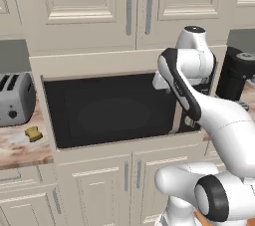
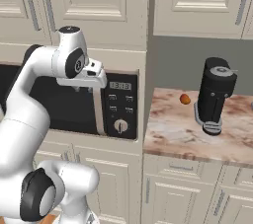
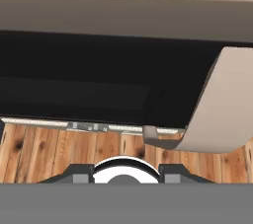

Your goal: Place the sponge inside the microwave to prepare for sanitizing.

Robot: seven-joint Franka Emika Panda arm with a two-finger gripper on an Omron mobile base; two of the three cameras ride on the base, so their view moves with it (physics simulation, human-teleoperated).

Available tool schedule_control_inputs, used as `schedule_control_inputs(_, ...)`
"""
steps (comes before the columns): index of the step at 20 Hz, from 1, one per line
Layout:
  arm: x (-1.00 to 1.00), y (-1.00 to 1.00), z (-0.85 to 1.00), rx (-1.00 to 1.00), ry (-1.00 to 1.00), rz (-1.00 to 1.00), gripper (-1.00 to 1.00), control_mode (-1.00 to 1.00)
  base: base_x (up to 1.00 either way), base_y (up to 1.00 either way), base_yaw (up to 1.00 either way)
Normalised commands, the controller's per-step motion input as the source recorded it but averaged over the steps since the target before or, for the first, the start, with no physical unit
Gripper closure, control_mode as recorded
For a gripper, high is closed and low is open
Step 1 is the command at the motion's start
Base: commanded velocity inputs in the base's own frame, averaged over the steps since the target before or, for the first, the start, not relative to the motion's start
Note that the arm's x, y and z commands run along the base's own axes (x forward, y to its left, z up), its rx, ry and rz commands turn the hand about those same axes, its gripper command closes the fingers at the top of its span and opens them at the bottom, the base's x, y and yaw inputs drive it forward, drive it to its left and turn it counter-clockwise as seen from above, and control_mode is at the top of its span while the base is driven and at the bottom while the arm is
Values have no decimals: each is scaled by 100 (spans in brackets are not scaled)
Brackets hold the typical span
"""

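Note:
The microwave [image 1: 109,110] is built into the cabinet front, and its black glass door is closed. Its button panel [image 2: 121,107] with a round knob sits to the right of the door. The small yellow sponge [image 1: 33,133] lies on the counter to the left of the microwave, in front of the toaster. My gripper [image 2: 79,87] hangs in front of the door's upper right corner, close to the vertical handle [image 2: 99,112], and points downward. It is open and holds nothing. In the hand view the pale handle [image 3: 222,104] stands to the right, outside the fingers.
A silver toaster [image 1: 15,98] stands at the far left on the counter [image 1: 20,153]. A black coffee machine [image 2: 215,94] and a small orange thing [image 2: 185,99] sit on the right counter [image 2: 173,139]. Cabinet doors run above and below.

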Motion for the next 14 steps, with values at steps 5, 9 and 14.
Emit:
schedule_control_inputs(5,0,0,0,0,0,0,-100,100,-10,0,-1)
schedule_control_inputs(9,0,0,0,0,0,0,-100,100,-51,0,-6)
schedule_control_inputs(14,0,0,0,0,0,0,-100,100,-55,0,-6)
